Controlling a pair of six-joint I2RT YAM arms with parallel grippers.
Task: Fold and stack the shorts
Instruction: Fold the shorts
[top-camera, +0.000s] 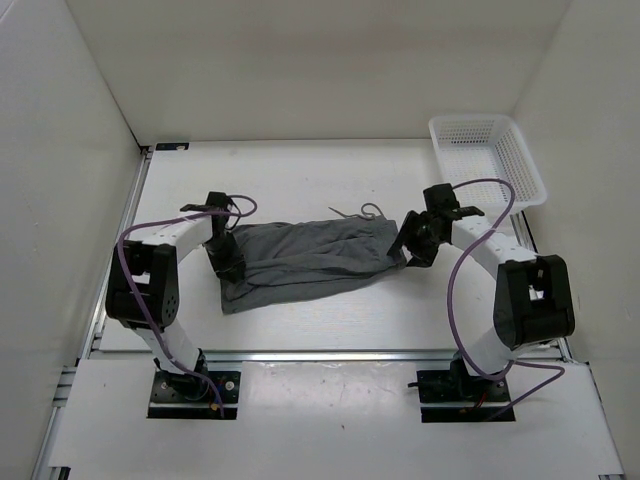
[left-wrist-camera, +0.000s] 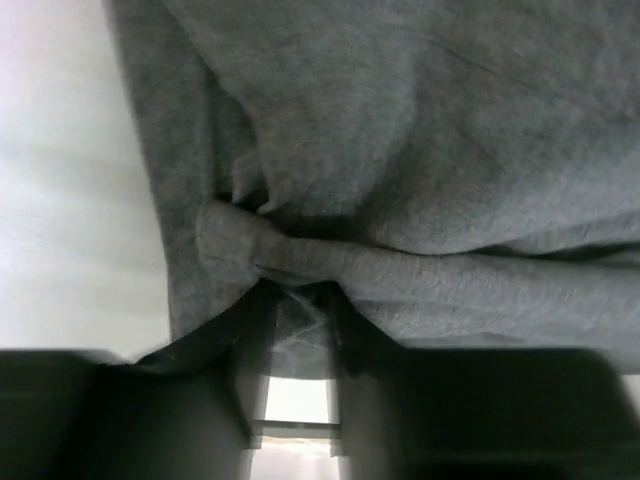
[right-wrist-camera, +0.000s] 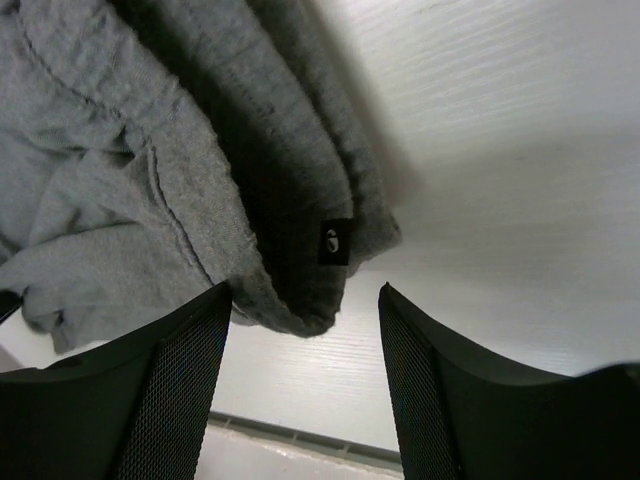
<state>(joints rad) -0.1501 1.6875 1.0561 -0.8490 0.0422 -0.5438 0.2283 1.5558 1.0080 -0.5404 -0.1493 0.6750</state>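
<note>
Because the shorts (top-camera: 300, 262) are soft, light cloth that sags and bunches rather than keeping a shape, they look best taken by an edge or corner, both ends at once, so a fold stays even. They lie spread but rumpled across the middle of the table (top-camera: 300, 170), between the two arms. At their left end the left gripper (top-camera: 228, 262) sits low on the cloth. Its wrist camera shows a puckered ridge of fabric right at the blurred fingers with only a slim gap between them, and whether they pinch the cloth cannot be told. A thin drawstring (top-camera: 352, 212) curls on the table just beyond the far edge, loose enough to snag or trail in a fold. At the right end the right gripper (top-camera: 408, 248) stands with its jaws wide apart and nothing in them. The thick hemmed corner, marked by a small black tag (right-wrist-camera: 335, 242), lies just ahead of its fingers and should give a firm hold. A white basket (top-camera: 520, 165) sits in the far right corner, well apart from the shorts.
</note>
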